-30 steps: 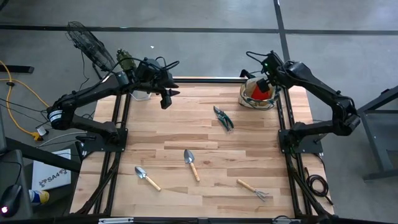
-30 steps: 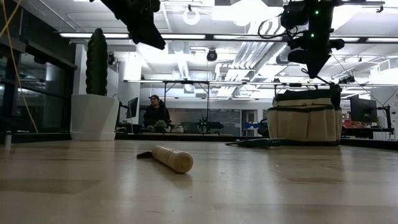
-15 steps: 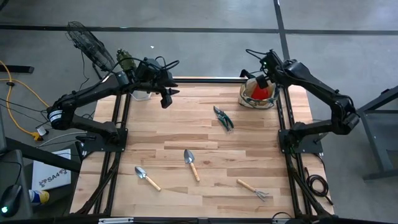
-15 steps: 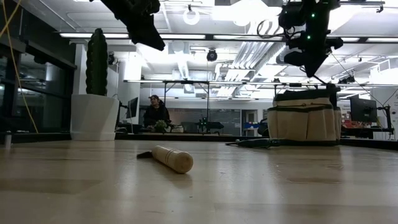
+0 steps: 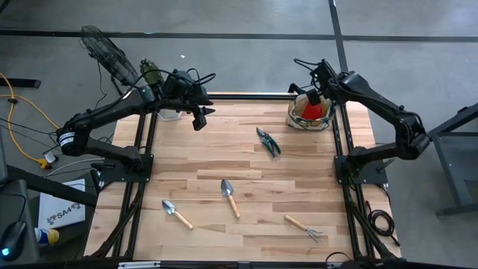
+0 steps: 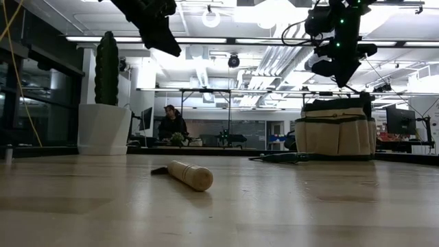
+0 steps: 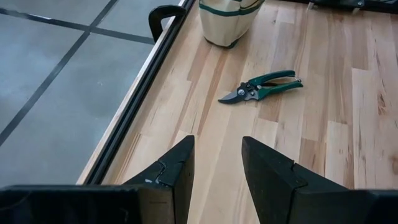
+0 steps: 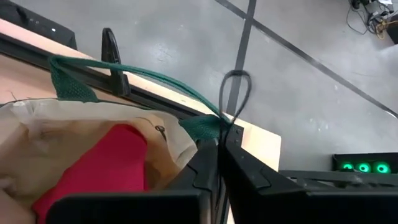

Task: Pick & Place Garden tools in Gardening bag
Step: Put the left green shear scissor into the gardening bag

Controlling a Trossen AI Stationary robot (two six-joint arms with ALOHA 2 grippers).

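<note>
At the far left edge of the table the potted cactus stands in its white pot, with a fan on the floor behind it. Just beside it the left gripper hangs above the wood, its fingers parted with nothing between them; the open board lies ahead of it in the left wrist view, with nothing between it and the green-handled pruners, which lie flat near the table's middle, just short of the bag. Toward the near edge lie three wooden-handled tools, well apart from each other: a small trowel, a second trowel and a hand rake. In the low view one round wooden handle lies across the foreground, and a person sits far back in the room. At the far right corner sits the tan gardening bag with a red piece already inside. The right gripper hovers over the bag's rim, its fingers closed on the bag's green loop handle, drawn taut across the opening.
</note>
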